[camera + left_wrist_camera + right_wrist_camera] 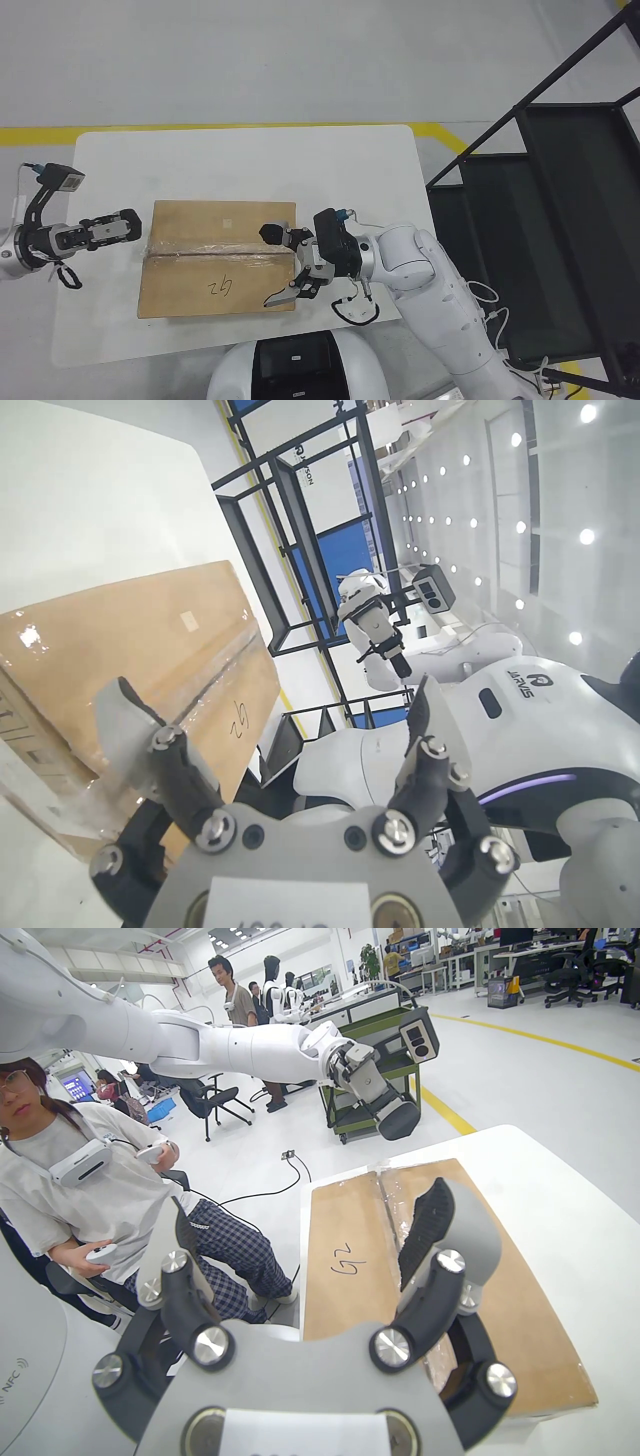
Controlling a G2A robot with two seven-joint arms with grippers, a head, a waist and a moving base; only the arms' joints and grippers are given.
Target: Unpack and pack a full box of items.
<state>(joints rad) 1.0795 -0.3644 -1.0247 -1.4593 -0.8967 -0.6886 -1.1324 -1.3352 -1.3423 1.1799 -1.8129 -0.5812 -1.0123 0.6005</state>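
A closed cardboard box (215, 255) lies in the middle of the white table (250, 160), with clear tape along its centre seam and handwriting on the near flap. My right gripper (279, 265) is open over the box's right end, one finger above the seam and the other near the front corner. The right wrist view has the box (350, 1208) below the spread right gripper (310, 1228), nothing between the fingers. My left gripper (132, 227) is open just off the box's left end, level with the seam. In the left wrist view the left gripper (272, 710) is empty, with the box (150, 635) beside one finger.
A black metal rack (560, 200) stands off the table's right side. A yellow floor line (200, 128) runs behind the table. Bare tabletop lies behind the box and at both ends.
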